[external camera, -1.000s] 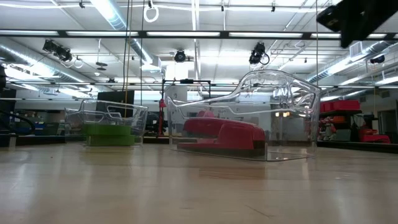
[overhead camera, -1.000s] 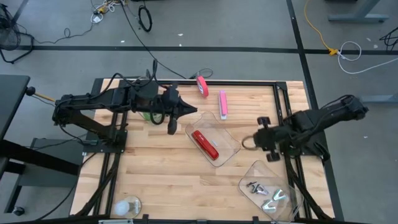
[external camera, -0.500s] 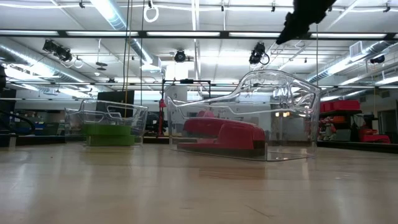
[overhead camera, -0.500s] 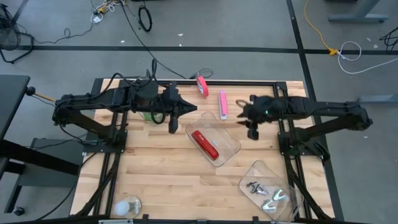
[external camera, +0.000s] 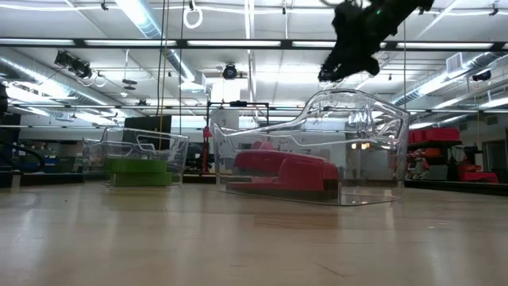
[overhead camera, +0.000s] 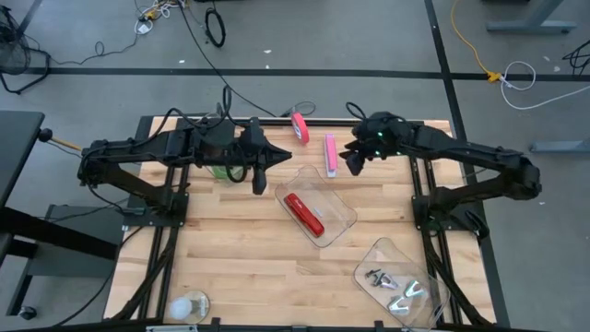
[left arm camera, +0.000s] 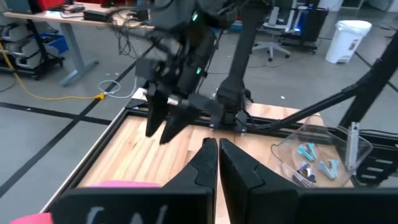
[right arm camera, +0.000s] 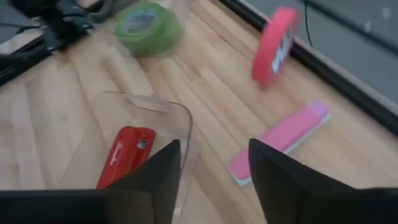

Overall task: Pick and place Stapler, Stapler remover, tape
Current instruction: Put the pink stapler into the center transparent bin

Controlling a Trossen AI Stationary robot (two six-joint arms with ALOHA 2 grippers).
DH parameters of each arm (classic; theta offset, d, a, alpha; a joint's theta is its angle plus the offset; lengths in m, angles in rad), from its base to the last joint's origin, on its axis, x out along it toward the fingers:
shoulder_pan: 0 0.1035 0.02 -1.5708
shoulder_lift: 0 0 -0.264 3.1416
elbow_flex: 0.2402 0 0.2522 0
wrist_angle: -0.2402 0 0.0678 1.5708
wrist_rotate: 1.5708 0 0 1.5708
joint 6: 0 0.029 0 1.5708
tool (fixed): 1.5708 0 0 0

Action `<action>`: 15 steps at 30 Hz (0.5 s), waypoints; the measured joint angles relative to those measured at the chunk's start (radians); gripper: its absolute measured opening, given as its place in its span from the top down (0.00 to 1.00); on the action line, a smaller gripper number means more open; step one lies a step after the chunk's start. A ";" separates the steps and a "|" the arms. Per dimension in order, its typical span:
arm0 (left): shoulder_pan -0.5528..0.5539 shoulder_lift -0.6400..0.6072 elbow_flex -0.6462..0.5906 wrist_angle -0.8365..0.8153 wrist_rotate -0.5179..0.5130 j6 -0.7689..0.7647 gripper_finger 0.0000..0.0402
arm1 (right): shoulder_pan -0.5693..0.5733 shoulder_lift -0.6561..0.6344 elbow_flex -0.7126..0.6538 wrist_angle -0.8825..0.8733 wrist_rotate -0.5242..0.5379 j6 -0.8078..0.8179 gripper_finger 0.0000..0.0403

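My right gripper [overhead camera: 350, 159] hangs open in the air near the far edge, just right of a slim pink stapler [overhead camera: 330, 154] that lies flat on the wood [right arm camera: 280, 142]. A pink tape roll [right arm camera: 277, 43] stands on its edge beyond it. A red stapler [overhead camera: 304, 214] lies in a clear container [overhead camera: 339, 214]. A green tape roll [right arm camera: 148, 28] sits under my left arm. My left gripper [overhead camera: 277, 159] is shut, held level above the container's far left corner, touching nothing. Stapler removers [overhead camera: 396, 281] lie in a second clear container at the near right.
A white round object [overhead camera: 189, 304] sits at the table's near left corner. In the low view the green tape shows inside a clear container [external camera: 136, 155] of its own. Bare wood lies between the containers and the near edge.
My right gripper has swung from the table's right edge toward the far edge and leftward, rolling as it went, and now hangs beside the pink stapler. My left gripper has kept its place. No object has moved.
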 joint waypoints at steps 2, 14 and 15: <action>0.000 0.000 0.000 0.000 -0.012 0.000 0.95 | -0.025 0.037 0.000 0.000 -0.010 0.034 0.47; 0.000 0.000 0.000 0.000 -0.024 -0.026 0.95 | -0.122 0.207 0.000 0.064 -0.046 0.150 0.21; 0.000 0.000 0.000 0.000 -0.024 -0.026 0.95 | -0.128 0.219 0.000 0.066 -0.053 0.149 0.20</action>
